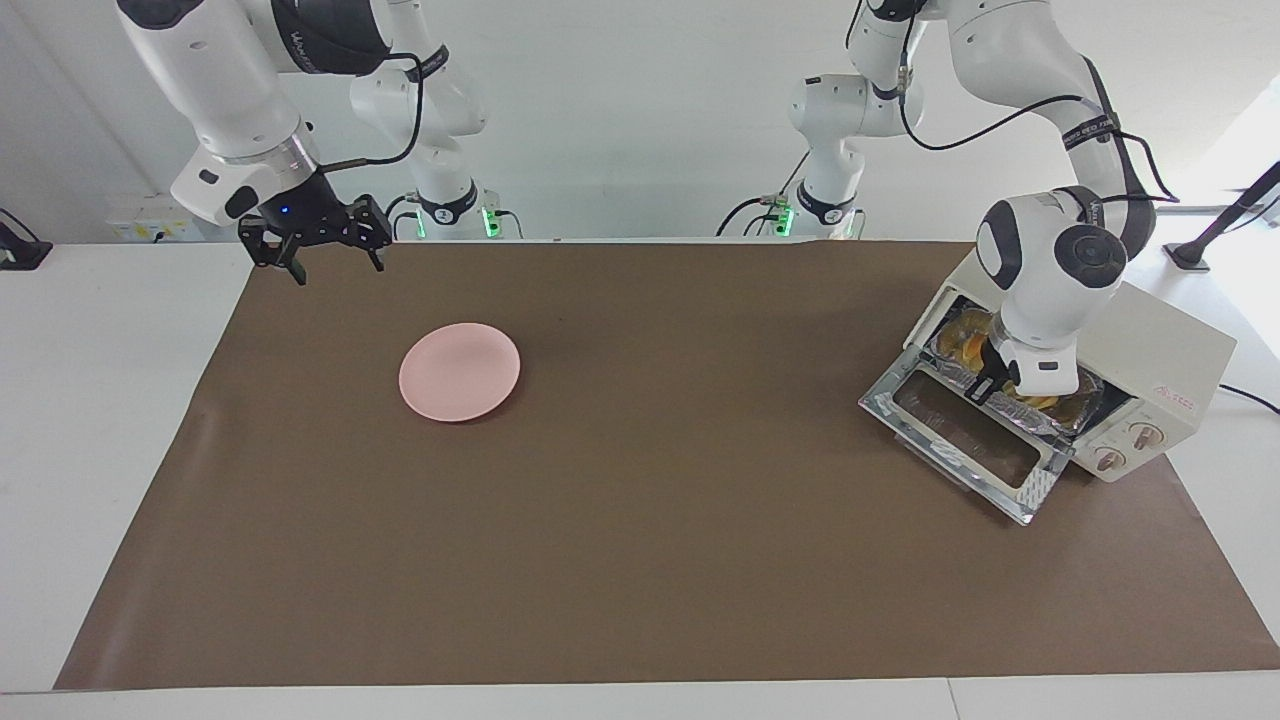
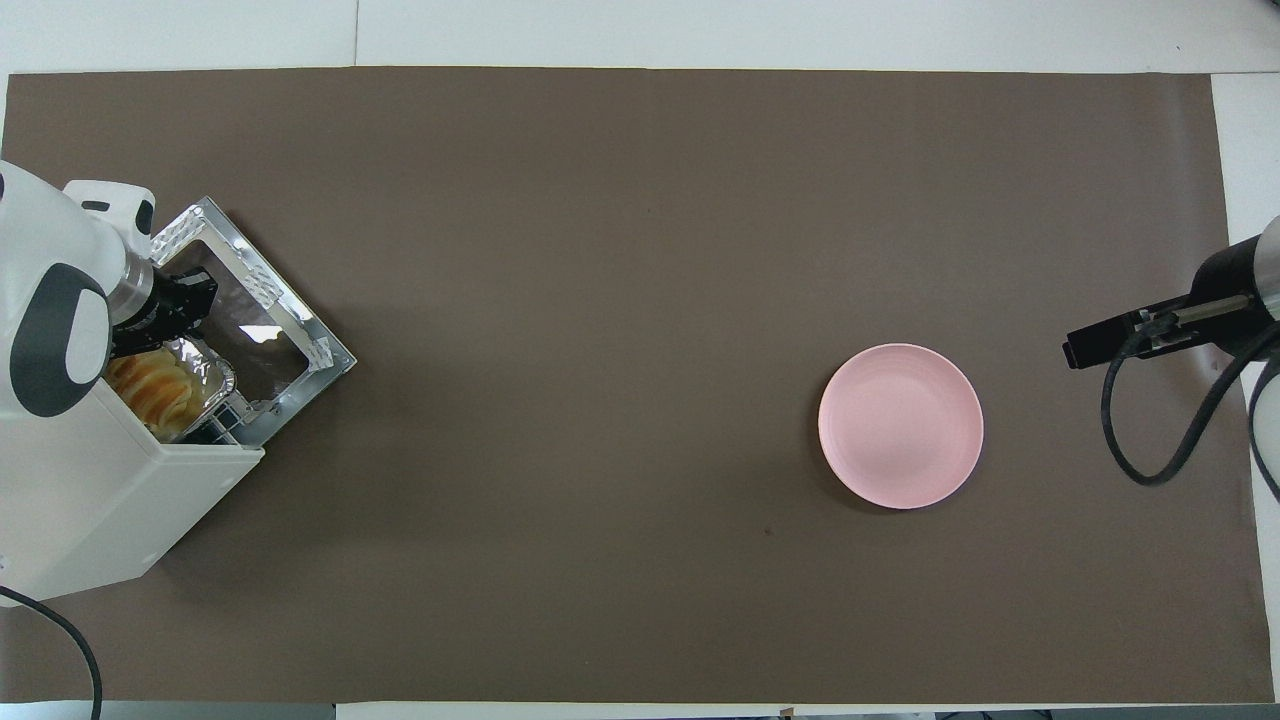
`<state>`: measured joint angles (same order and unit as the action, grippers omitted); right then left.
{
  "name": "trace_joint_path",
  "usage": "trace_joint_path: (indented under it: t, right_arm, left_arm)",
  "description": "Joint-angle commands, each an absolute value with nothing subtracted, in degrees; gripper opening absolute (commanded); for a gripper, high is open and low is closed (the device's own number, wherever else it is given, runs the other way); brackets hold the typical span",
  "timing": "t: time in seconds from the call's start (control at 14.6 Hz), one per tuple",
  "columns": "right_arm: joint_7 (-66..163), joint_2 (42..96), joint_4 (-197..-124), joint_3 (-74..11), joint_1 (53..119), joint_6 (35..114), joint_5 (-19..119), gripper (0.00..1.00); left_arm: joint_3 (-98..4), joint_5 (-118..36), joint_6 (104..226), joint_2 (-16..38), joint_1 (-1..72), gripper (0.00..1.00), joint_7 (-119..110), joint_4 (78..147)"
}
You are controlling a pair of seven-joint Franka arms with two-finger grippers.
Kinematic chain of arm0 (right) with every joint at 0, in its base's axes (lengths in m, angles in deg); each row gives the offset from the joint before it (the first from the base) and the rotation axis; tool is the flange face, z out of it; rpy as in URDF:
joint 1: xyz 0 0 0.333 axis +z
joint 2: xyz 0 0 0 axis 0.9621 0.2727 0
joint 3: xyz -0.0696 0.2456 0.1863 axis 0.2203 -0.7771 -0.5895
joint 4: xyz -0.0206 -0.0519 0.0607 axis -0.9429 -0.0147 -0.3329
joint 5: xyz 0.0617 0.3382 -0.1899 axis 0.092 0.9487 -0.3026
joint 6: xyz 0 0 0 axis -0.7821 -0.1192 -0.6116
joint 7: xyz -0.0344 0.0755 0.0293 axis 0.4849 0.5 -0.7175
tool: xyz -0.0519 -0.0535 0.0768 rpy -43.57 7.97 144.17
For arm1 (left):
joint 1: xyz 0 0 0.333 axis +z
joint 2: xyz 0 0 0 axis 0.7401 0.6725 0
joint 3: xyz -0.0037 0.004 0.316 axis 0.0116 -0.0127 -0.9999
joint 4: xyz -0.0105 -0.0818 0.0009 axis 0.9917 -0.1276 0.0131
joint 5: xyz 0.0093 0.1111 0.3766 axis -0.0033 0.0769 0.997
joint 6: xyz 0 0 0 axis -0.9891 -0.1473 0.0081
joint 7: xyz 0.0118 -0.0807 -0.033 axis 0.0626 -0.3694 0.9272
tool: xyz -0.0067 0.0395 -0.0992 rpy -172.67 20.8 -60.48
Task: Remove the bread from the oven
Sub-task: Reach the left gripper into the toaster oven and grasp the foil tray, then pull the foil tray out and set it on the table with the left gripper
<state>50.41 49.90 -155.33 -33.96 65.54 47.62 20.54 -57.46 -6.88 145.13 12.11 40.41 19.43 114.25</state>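
Note:
The cream-white oven (image 1: pixel 1170 360) stands at the left arm's end of the table, its glass door (image 1: pixel 965 435) dropped open. It also shows in the overhead view (image 2: pixel 100 500). A crinkled foil tray (image 1: pixel 1060 420) sits at the oven's mouth with the golden bread (image 1: pixel 965 340) in it; the bread also shows in the overhead view (image 2: pixel 155 390). My left gripper (image 1: pixel 995 383) reaches down into the oven's mouth at the tray's edge, partly hiding the bread. My right gripper (image 1: pixel 335 262) hangs open and empty, raised over the mat's edge at the right arm's end, waiting.
A round pink plate (image 1: pixel 460 371) lies on the brown mat (image 1: pixel 640 560) toward the right arm's end; it also shows in the overhead view (image 2: pixel 900 426). The oven's open door (image 2: pixel 260 320) juts out over the mat.

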Motion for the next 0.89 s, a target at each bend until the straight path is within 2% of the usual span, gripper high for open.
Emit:
trace_joint_path:
  t: [0.0,0.41,0.61,0.82]
  right_arm:
    - [49.8,49.1,-156.2,-34.4,65.0,47.7,20.1,1.00]
    - [49.8,49.0,-156.2,-34.4,65.0,47.7,20.1,1.00]
    - [49.8,49.1,-156.2,-34.4,65.0,47.7,20.1,1.00]
    - [49.8,49.1,-156.2,-34.3,64.9,47.7,20.1,1.00]
  left_arm:
    - [-57.1,-6.1,146.1,14.9,35.7,0.00,18.6,108.0]
    - [-57.1,-15.6,145.5,20.4,20.8,0.00,18.3,98.5]
    - [-57.0,-15.9,145.4,20.8,10.9,0.00,18.1,100.1]
    - [-56.9,-17.0,147.5,24.7,5.0,0.00,17.4,100.7]
